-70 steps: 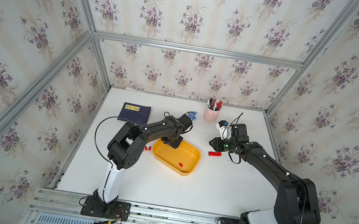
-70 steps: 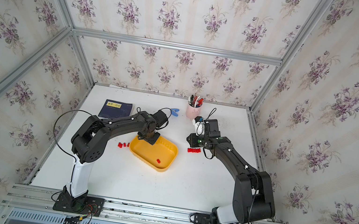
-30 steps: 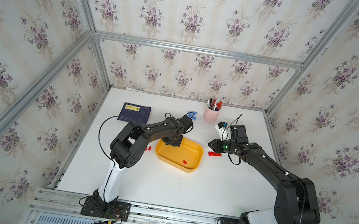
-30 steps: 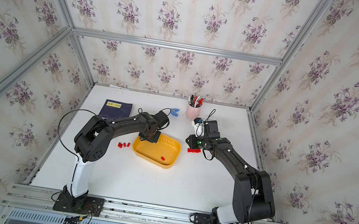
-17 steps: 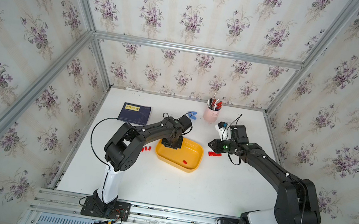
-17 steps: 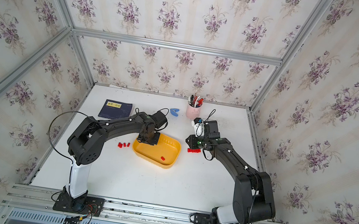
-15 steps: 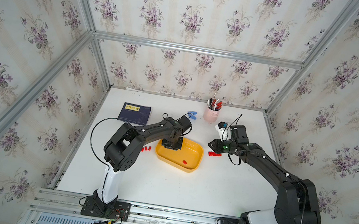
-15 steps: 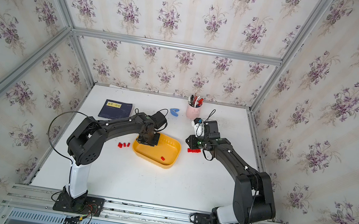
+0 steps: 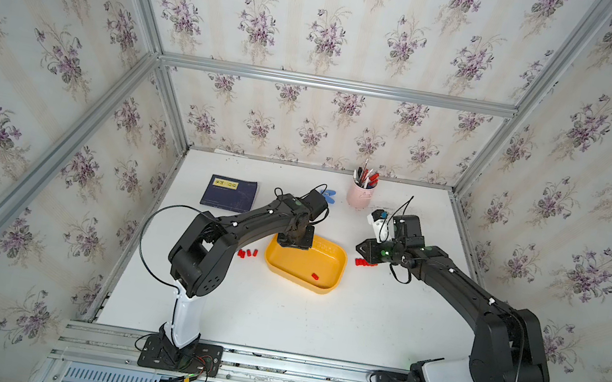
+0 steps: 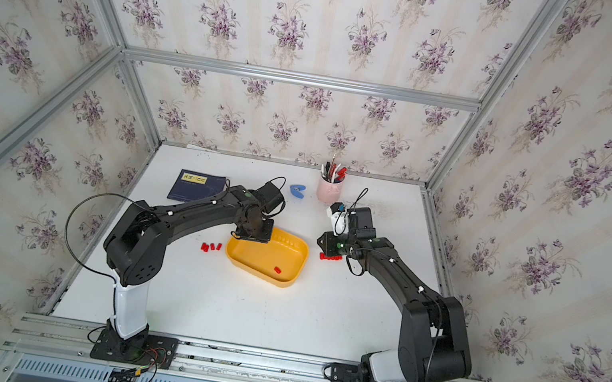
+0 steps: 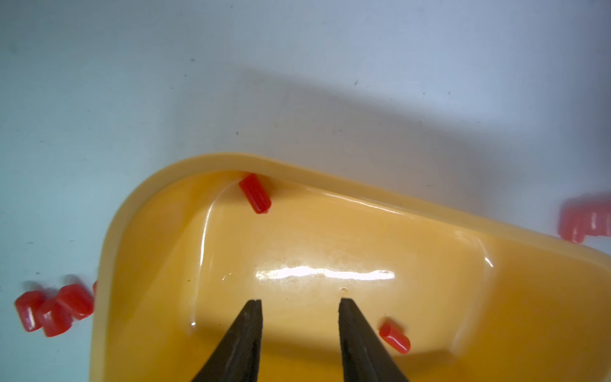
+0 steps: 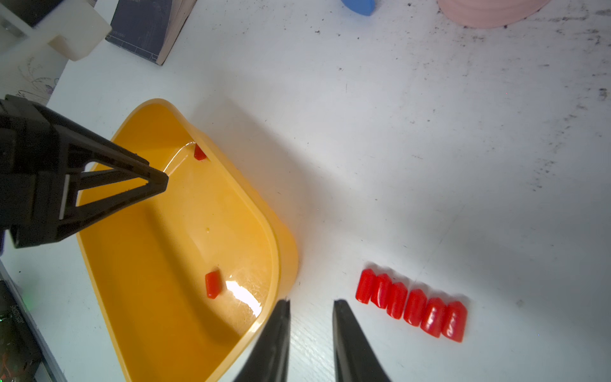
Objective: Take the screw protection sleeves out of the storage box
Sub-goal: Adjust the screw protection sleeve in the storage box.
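Left wrist: two screw protection sleeves (image 11: 254,193) in storage box (image 11: 231,159), left end effector (image 11: 300,301) spread.

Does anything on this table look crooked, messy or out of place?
The storage box sits skewed to the table edges. Dark scuff marks dirty the table near the pink pen cup. Otherwise nothing stands out.

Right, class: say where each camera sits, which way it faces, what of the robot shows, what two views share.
Top views: high over the base side, facing down at the table; left arm, right arm whole.
Left wrist: facing down into the storage box; left jaws show, apart.
Right wrist: facing the table beside it; right jaws, left jaws show.
Both wrist views: storage box, two sleeves inside.
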`<state>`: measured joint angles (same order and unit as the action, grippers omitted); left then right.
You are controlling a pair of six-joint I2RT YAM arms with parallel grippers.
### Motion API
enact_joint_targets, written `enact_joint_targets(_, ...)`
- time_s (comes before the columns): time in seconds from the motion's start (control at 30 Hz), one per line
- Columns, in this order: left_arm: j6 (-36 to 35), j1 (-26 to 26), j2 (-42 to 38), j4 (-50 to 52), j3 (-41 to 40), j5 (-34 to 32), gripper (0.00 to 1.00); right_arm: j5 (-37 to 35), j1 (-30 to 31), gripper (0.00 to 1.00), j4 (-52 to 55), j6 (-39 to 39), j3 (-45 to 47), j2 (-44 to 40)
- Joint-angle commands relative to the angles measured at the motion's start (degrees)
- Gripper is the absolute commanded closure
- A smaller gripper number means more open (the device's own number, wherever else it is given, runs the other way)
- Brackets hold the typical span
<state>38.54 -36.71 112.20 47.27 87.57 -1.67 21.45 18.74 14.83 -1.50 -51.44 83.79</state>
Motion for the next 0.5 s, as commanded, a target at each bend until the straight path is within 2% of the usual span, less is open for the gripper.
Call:
enact_joint_targets(0.0, -0.79, 0.21, 1.58, 2.91, 0.44, -4.58, 0.57, 0.14, 0.07, 0.72, -0.88, 0.45, -0.05, 0.31)
enact_joint_targets(0.23, 1.75, 0.61, 3.75, 0.7, -0.01, -8.54, 0.59, 0.38, 0.07, 0.72, -0.77, 0.64, -0.4, 0.33)
enact_joint_targets(0.47, 1.04, 1.08, 6.94, -1.35, 1.86, -8.03, 0.63, 0.58, 0.07, 0.72, -0.75, 0.62, -0.07, 0.33)
